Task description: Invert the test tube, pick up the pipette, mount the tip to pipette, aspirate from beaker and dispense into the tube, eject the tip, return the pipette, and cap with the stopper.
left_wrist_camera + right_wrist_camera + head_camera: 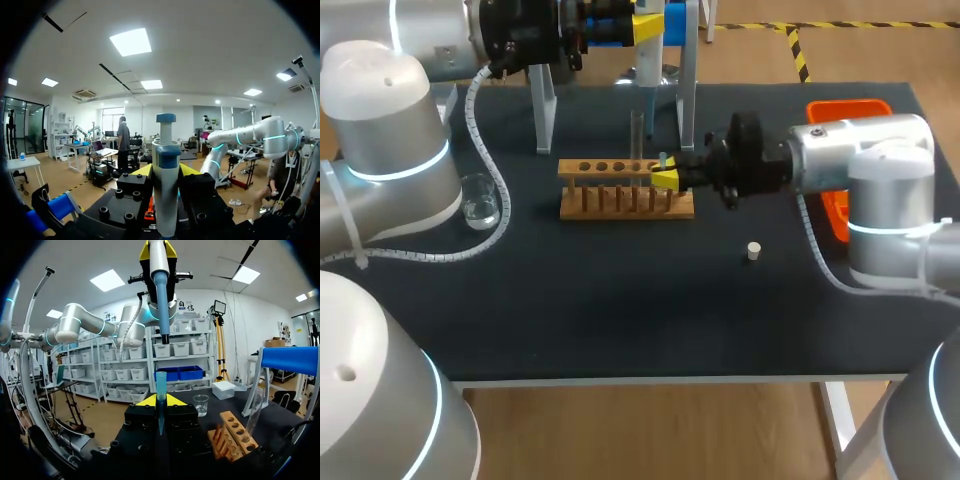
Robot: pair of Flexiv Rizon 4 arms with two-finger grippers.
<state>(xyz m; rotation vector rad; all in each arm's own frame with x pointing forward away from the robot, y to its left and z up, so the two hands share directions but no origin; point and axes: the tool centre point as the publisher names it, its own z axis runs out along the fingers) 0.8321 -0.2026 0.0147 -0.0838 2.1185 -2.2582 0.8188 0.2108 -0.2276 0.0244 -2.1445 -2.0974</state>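
My left jaws are clenched on the white pipette w/ blue plunger (166,190), held upright above the tabletop's far edge. Right jaws grasp a slim blue plastic tip (160,387), wide end up, below the pipette's nozzle w/ a gap. Wooden tube rack (625,195) sits just beside them, w/ a clear glass test tube (637,135) upright in it. Glass beaker (480,200) nr left edge; small white stopper (753,250) toward right edge.

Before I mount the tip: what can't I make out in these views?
Head view: left gripper partly cut by the upper edge.
Head view: translucent blue pipette tip visible only as a small stub in the right gripper.
Left wrist view: white-and-blue pipette hides its own nozzle.
Head view: orange bin half behind the right arm.
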